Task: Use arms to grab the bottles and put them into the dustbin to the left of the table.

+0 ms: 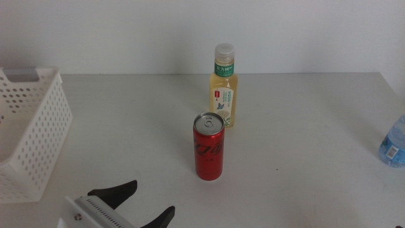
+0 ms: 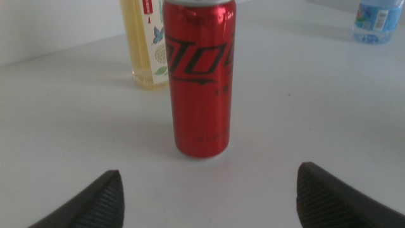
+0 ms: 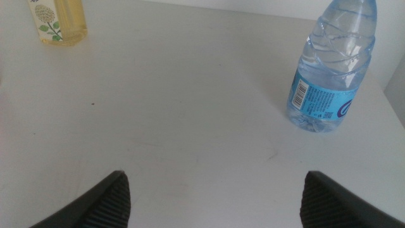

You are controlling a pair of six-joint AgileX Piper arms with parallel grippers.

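Observation:
A slim red soda can [image 1: 209, 147] stands upright at the middle of the table [image 1: 304, 126]. The pale-yellow tea bottle [image 1: 224, 87] stands just behind it. The clear water bottle [image 1: 395, 142] stands at the right edge. The white dustbin [image 1: 28, 133] sits at the left. My left gripper [image 1: 144, 202] is open at the bottom edge, in front of and left of the can, apart from it; in the left wrist view the can [image 2: 200, 79] stands ahead between its jaws [image 2: 209, 196]. My right gripper [image 3: 212, 196] is open over bare table, with the water bottle [image 3: 330, 69] ahead to one side.
A white wall rises behind the table's far edge. The tea bottle's base [image 3: 57, 20] shows in the right wrist view. The can and tea bottle stand close together.

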